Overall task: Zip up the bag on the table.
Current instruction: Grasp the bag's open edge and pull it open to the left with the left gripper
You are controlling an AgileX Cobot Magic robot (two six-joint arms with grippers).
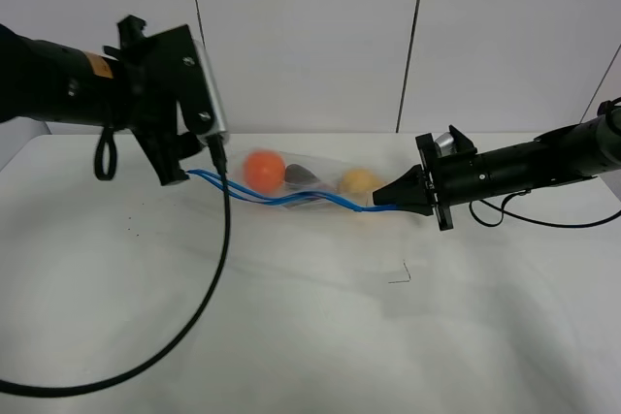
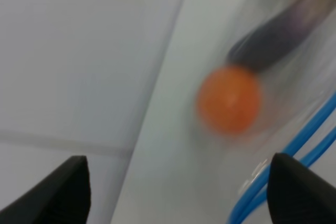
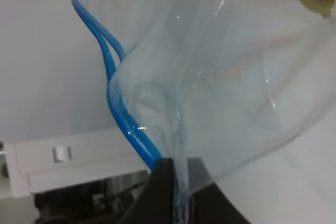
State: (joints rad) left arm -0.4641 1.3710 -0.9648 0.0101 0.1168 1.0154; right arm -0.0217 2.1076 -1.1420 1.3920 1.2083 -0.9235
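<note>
**Bag pinched at one end, zipper open**

The clear bag (image 1: 320, 174) sits far back on the white table (image 1: 291, 336), with its blue zipper (image 1: 291, 201) in front, tracks apart. The right gripper (image 1: 380, 199) pinches the bag's right end. The left gripper (image 2: 178, 182) stands open at the left end, holding nothing.

The exterior high camera looks down from in front, across the table (image 1: 291, 336) toward the wall (image 1: 310, 36). The left wrist camera views the bag (image 2: 310, 82) closely at its orange (image 2: 229, 99) end. The right wrist camera sits tight against the opposite corner. All share the blue zipper strip (image 1: 291, 199).
</note>
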